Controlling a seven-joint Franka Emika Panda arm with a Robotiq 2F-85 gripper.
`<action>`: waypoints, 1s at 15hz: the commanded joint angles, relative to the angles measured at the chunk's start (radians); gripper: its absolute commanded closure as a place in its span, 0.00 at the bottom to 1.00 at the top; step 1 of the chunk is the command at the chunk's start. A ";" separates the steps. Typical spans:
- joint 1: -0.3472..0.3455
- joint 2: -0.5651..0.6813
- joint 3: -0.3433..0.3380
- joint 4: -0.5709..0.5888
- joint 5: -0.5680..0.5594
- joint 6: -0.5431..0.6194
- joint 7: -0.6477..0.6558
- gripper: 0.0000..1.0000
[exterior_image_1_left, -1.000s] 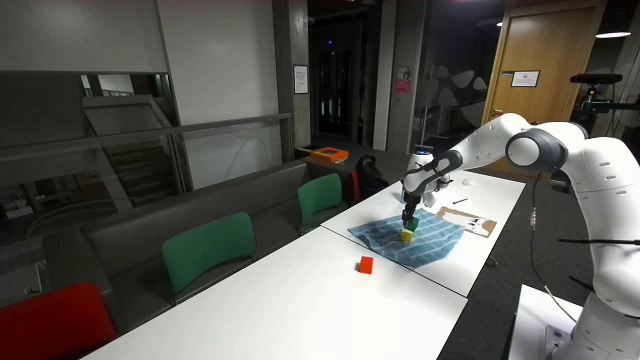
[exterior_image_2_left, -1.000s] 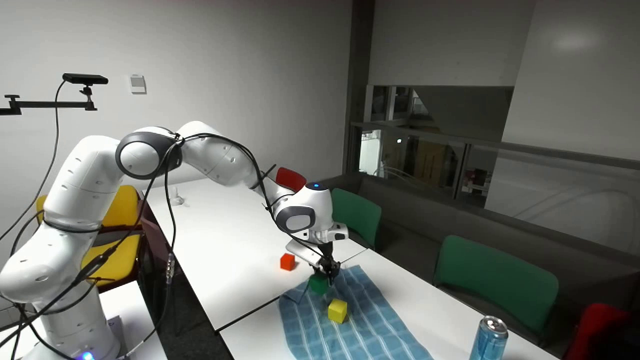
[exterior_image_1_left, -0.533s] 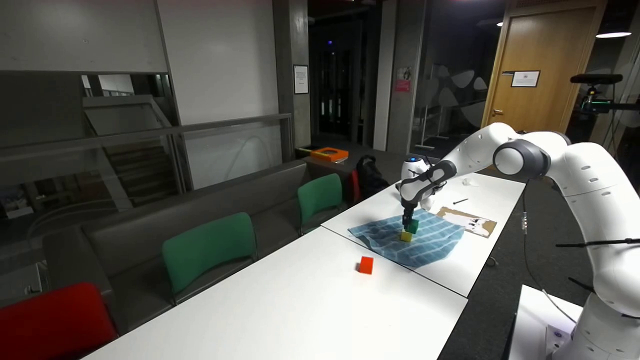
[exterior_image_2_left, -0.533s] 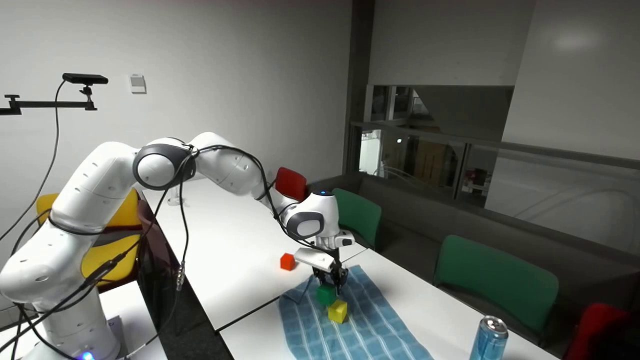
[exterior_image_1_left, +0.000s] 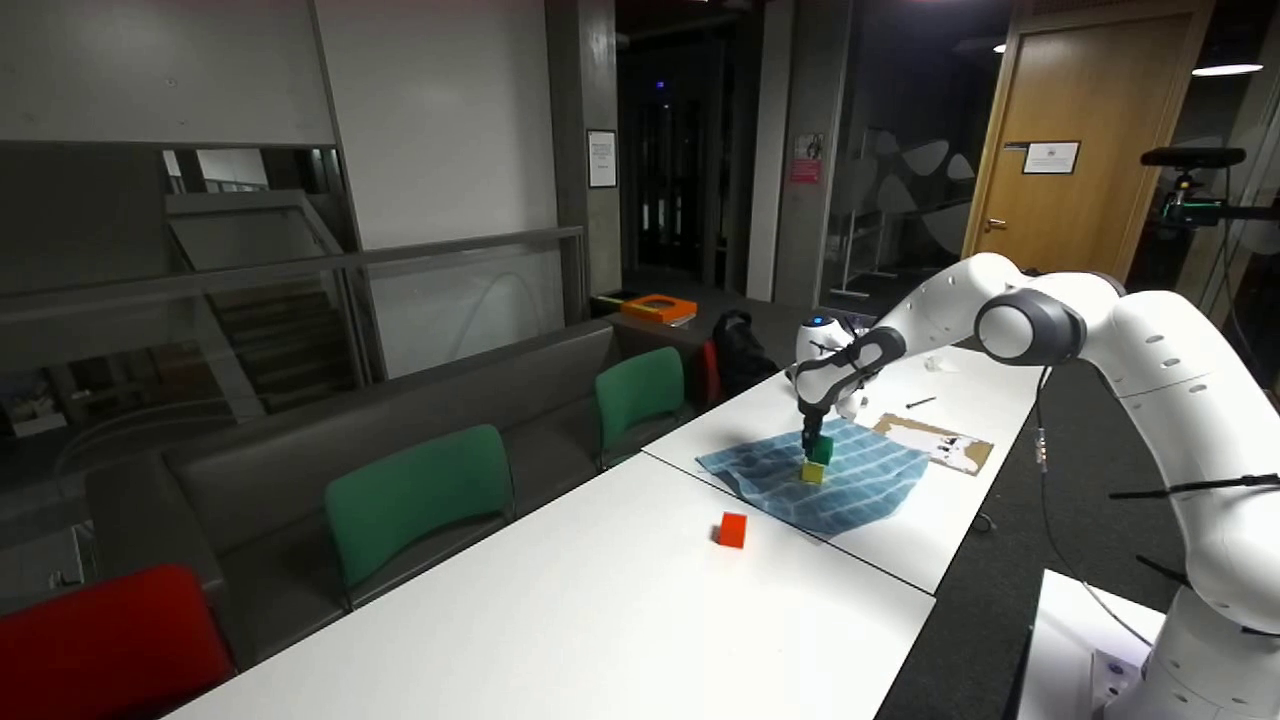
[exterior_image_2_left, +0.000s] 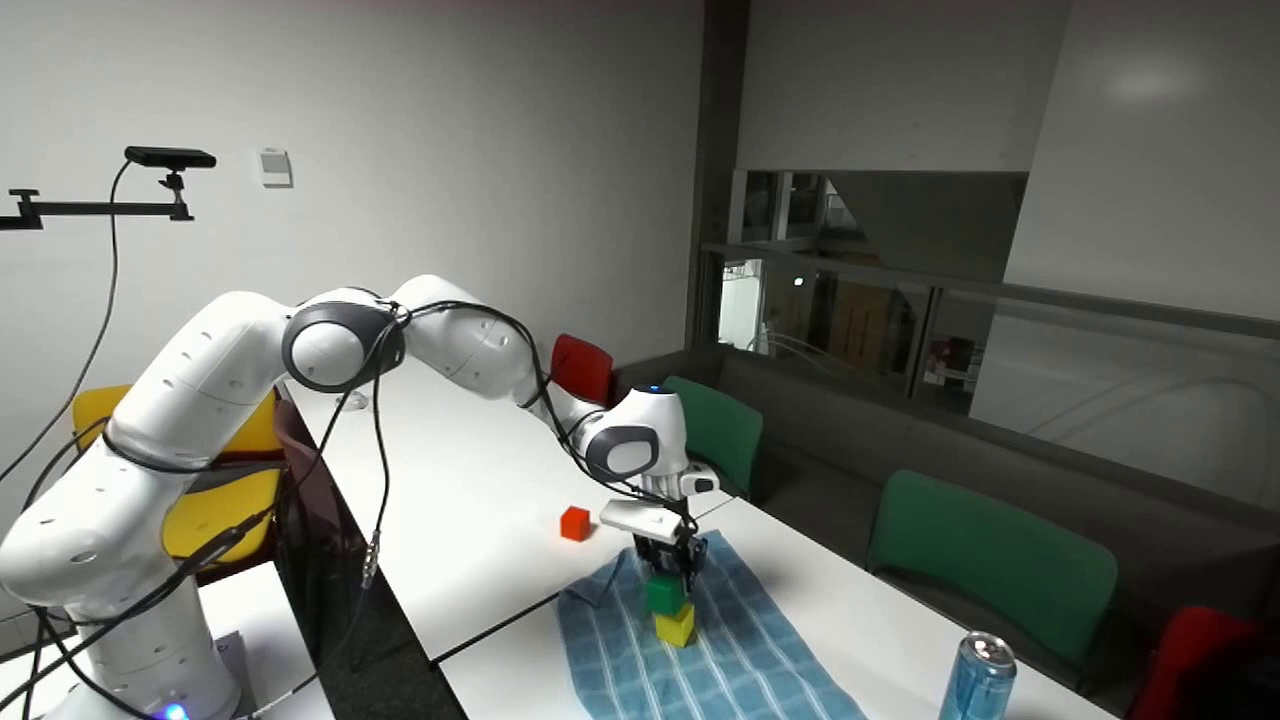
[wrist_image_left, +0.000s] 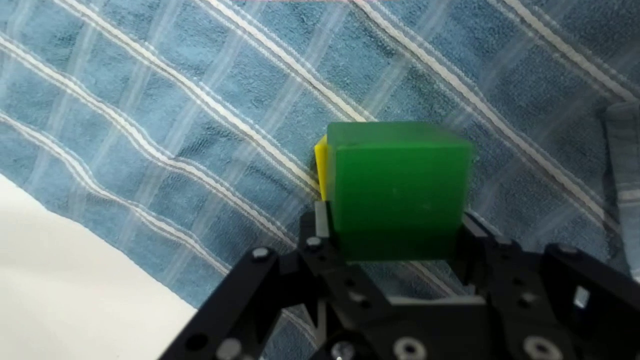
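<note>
My gripper is shut on a green cube, with one finger pad against each side of it. In an exterior view the green cube overlaps the upper part of a yellow cube; I cannot tell whether the two touch. Only a thin sliver of the yellow cube shows past the green cube's left edge in the wrist view, the rest being hidden. The yellow cube rests on a blue striped cloth. Pointing down over that cloth, the gripper is seen from across the table.
A red cube sits on the white table beyond the cloth, near the table seam. A blue can stands by the cloth. A cardboard sheet and a dark pen-like object lie alongside. Green chairs line the table.
The arm has lowered and carried the green cube towards the yellow cube, so that it overlaps the yellow one in both exterior views. The yellow and red cubes have stayed put.
</note>
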 joint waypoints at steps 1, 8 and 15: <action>-0.016 -0.011 -0.004 0.021 -0.031 -0.001 -0.049 0.69; -0.017 0.003 0.001 0.026 -0.014 0.010 -0.064 0.44; -0.016 0.011 0.003 0.020 -0.016 0.019 -0.067 0.69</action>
